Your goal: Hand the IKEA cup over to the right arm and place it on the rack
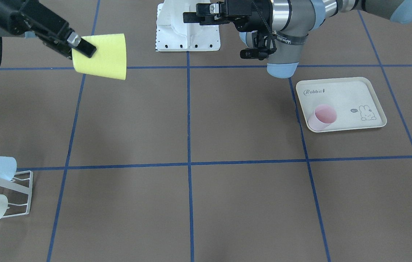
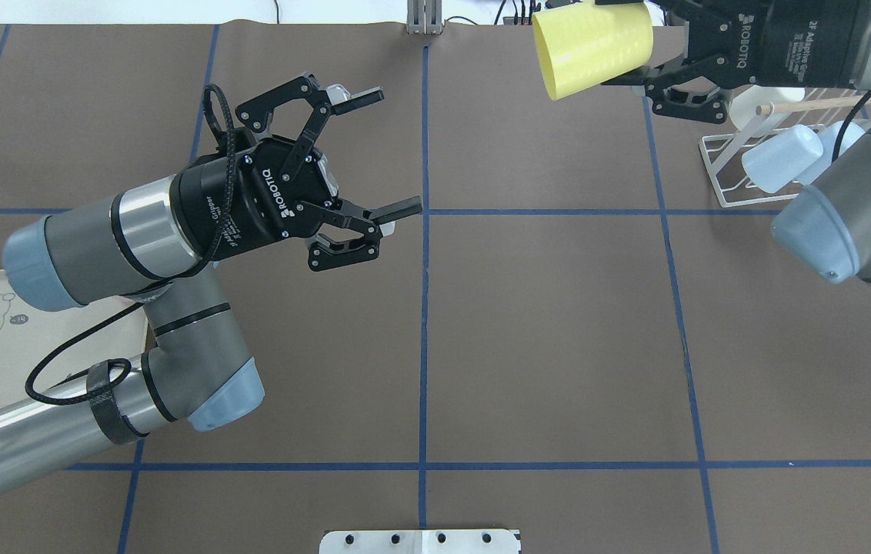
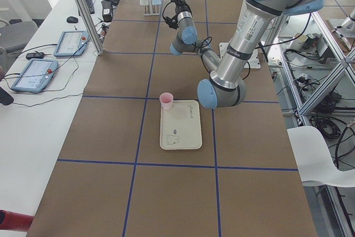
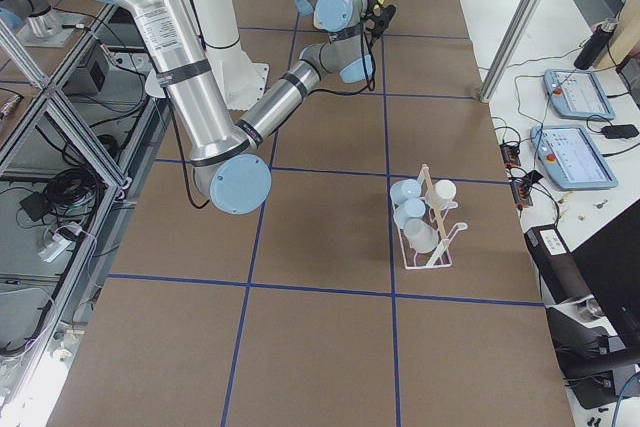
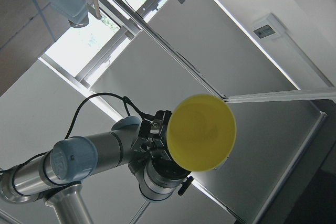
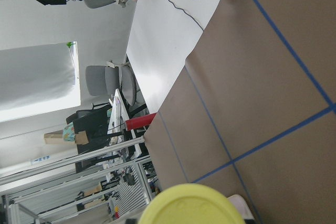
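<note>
IKEA cup (image 1: 106, 56), bright yellow, hangs in the air above the robot's right half of the table (image 1: 246, 120), lying on its side. Its long axis runs almost level along the table's length, with the wide open mouth turned toward the left arm and the narrow base toward the right wrist. The right gripper (image 1: 84, 47) is clamped on the cup near its base, one black finger pressed flat against the outer wall. Well apart across the centre line, the left gripper (image 2: 393, 151) is spread wide and holds nothing, its fingertips aimed at the cup. The white wire rack (image 1: 30, 193) stands on the table on the right arm's side, carrying pale cups (image 2: 782, 158). On the left arm's side, a pink cup (image 1: 321, 117) sits upright in one corner of a cream rabbit-print tray (image 1: 340, 98).
</note>
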{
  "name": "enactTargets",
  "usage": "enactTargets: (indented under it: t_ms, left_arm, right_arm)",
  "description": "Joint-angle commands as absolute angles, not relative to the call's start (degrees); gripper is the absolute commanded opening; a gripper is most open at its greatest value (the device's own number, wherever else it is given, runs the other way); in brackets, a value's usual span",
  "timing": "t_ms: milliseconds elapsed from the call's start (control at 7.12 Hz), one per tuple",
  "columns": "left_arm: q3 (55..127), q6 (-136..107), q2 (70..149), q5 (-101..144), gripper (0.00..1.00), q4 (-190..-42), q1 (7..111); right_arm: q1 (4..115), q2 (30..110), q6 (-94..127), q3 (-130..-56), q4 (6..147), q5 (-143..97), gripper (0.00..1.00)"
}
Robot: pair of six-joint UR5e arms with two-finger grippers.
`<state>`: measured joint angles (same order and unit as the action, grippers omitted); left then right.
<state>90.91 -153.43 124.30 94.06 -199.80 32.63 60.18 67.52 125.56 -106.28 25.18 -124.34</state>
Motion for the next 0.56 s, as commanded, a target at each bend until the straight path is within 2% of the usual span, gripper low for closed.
enactTargets:
  t_ms: [0, 281, 421]
  left_arm:
    - [90.88, -150.22, 124.01, 94.13, 0.96, -197.94, 32.52]
    - [90.62, -147.85, 124.10, 94.04, 0.96, -195.14, 32.35]
    - [90.88, -146.44, 124.10, 94.13, 0.96, -193.73, 32.52]
  right_arm:
    - [64.76, 66.80, 99.01, -102.32, 42.35, -125.07, 0.00]
    - [69.23, 62.34, 68.62, -99.51, 63.70, -124.54, 0.00]
    - [72.13, 60.14, 55.85, -94.79, 68.77, -124.63, 0.00]
